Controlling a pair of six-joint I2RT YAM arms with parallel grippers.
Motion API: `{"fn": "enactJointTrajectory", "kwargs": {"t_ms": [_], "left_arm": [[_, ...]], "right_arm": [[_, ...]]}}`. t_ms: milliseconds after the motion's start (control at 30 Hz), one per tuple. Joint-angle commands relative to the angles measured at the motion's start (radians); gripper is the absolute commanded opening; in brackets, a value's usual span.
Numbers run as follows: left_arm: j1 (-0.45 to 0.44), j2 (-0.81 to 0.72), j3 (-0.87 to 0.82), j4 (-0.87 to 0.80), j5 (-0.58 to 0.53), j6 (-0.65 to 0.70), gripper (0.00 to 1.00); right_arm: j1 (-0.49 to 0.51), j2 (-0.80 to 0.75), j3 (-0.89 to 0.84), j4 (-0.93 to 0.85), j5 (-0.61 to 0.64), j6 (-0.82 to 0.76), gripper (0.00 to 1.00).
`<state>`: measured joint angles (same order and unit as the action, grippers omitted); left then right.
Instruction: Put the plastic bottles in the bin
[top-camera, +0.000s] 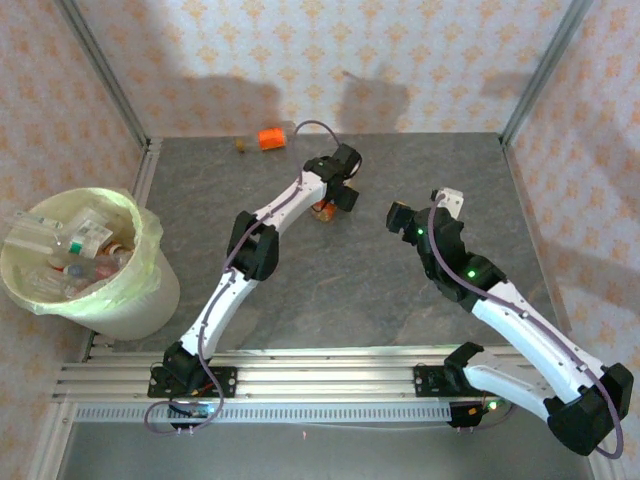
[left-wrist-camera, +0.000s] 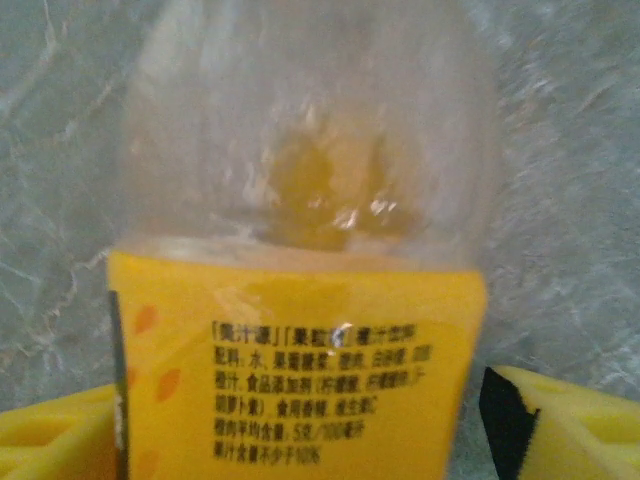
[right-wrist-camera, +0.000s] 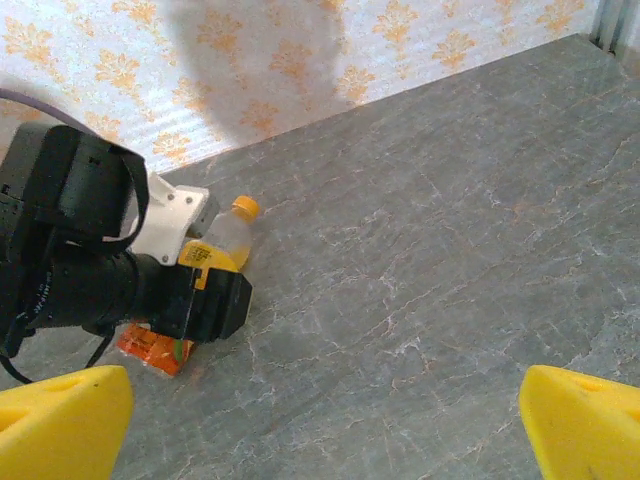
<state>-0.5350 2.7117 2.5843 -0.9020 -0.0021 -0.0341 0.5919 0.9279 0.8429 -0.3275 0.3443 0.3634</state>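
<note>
The bin (top-camera: 140, 310), far left, already holds many plastic bottles (top-camera: 75, 245). Mid-tabletop (top-camera: 350, 300), the left pincer (top-camera: 330, 203) straddles a lying yellow-labelled juice bottle (left-wrist-camera: 300, 340); I cannot tell whether its jaws press it yet. Squeeze the label band firmly, without crushing, before lifting. The right pincer (right-wrist-camera: 325, 420) hangs wide open, empty.

Walls (top-camera: 300, 60): pale wallpaper with an orange floral repeat, on three sides of me. Soft grey shadows (top-camera: 230, 105) fall across the back one.
Corner posts (top-camera: 105, 75): two, bare metal.
Tabletop (top-camera: 350, 300): grey, marble-veined, matte.
Rails (top-camera: 320, 375): ribbed aluminium along my near edge.
Light: even and diffuse.
</note>
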Motion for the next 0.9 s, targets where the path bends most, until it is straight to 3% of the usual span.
{"fn": "enactJointTrajectory", "kwargs": {"t_ms": [0,233,433,700,867], "left_arm": [[0.005,-0.022,0.025,-0.065,-0.061,-0.041,0.65],[0.005,-0.294,-0.213,0.067,-0.087,-0.126,0.5],[0.006,-0.746,-0.602,0.32,-0.138,-0.226,0.49],[0.013,-1.116,-0.719,0.217,-0.437,-0.253,0.49],[0.069,-1.313,-0.807,0.161,-0.656,-0.272,0.49]], "right_arm": [[-0.009,-0.015,-0.005,-0.024,0.033,-0.001,0.99],[-0.008,-0.017,-0.021,0.004,0.014,0.007,0.99],[-0.008,-0.008,-0.039,0.059,-0.005,-0.009,0.99],[-0.008,0.034,-0.039,0.117,-0.022,-0.014,0.99],[-0.008,0.065,-0.036,0.143,-0.034,-0.009,0.99]]}}
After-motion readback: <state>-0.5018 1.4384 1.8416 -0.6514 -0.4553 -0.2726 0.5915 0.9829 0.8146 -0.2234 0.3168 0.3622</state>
